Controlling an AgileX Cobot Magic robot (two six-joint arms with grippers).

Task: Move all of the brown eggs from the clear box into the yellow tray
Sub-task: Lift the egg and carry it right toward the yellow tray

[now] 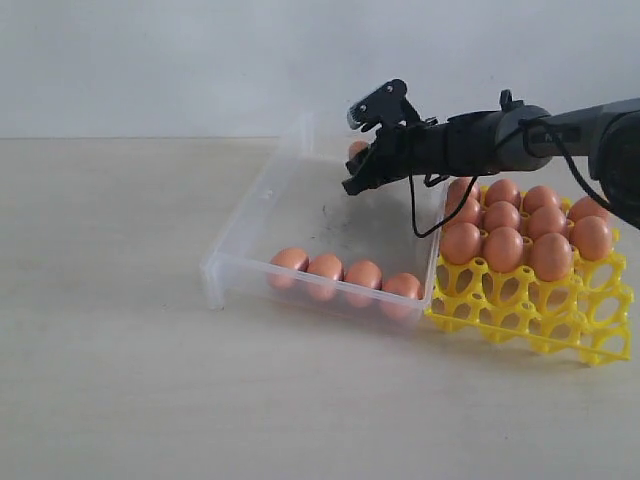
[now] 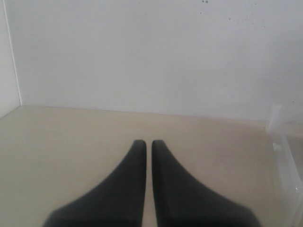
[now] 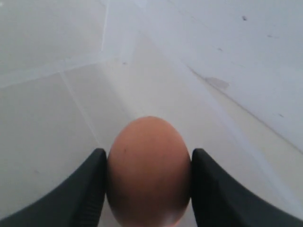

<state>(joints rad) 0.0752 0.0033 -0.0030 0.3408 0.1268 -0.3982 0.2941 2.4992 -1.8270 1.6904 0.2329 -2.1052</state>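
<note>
Four brown eggs [image 1: 362, 274] are lined along the near wall of the clear box [image 1: 262, 200] on the counter [image 1: 120, 380]; the yellow tray [image 1: 560, 320] is set just beside the box at its 3 o'clock, its far cups filled with eggs; one egg [image 3: 148, 170] is gripped by the right claw [image 1: 358, 160] over the box's 12 o'clock end; the left claw [image 2: 147, 144] is held closed, empty.

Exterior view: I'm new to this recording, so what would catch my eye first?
The right gripper grips a brown egg at the clear box's far end. Along the box's near wall lie four more eggs, and the yellow tray beside it carries a batch only in its far rows.
</note>
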